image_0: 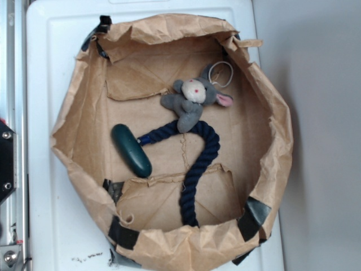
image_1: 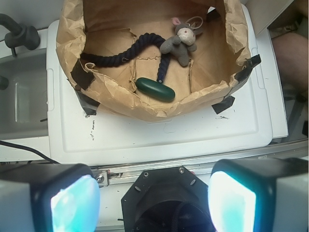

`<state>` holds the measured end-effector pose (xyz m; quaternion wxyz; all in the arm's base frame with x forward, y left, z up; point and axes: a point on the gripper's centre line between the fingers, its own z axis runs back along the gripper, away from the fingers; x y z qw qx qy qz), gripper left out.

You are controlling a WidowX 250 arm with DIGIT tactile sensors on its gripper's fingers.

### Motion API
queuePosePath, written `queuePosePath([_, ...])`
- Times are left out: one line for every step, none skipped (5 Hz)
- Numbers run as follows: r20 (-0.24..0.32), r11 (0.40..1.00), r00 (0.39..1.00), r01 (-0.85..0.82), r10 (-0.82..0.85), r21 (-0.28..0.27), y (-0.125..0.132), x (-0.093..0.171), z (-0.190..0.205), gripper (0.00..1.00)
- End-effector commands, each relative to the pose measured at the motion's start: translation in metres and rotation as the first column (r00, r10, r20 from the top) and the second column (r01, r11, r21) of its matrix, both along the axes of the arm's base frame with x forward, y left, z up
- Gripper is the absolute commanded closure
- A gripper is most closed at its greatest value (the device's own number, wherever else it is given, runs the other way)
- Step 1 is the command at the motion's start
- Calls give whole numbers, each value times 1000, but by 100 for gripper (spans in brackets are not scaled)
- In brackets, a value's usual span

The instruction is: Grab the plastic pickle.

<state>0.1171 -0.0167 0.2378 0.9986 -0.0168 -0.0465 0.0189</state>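
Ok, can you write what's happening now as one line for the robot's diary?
stage: before reach | claw: open, holding nothing, outside the paper bin | plastic pickle: on bin floor, one end by the rope | plush mouse: lying on the rope

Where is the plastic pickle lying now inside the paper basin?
In the exterior view the plastic pickle lies on the floor of the brown paper basin, left of centre, at one end of the navy rope and below-left of the plush mouse.
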Motion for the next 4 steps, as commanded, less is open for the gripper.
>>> queuePosePath([0, 1000, 1000, 0, 0, 0, 0, 0, 0, 0])
queuePosePath([27, 1000, 999, -18, 18, -4, -5, 50, -9, 0])
queuePosePath([40, 1000, 999, -27, 27, 3, -6, 91, -17, 0])
queuePosePath([21, 973, 976, 219, -218, -69, -11, 113, -30, 0])
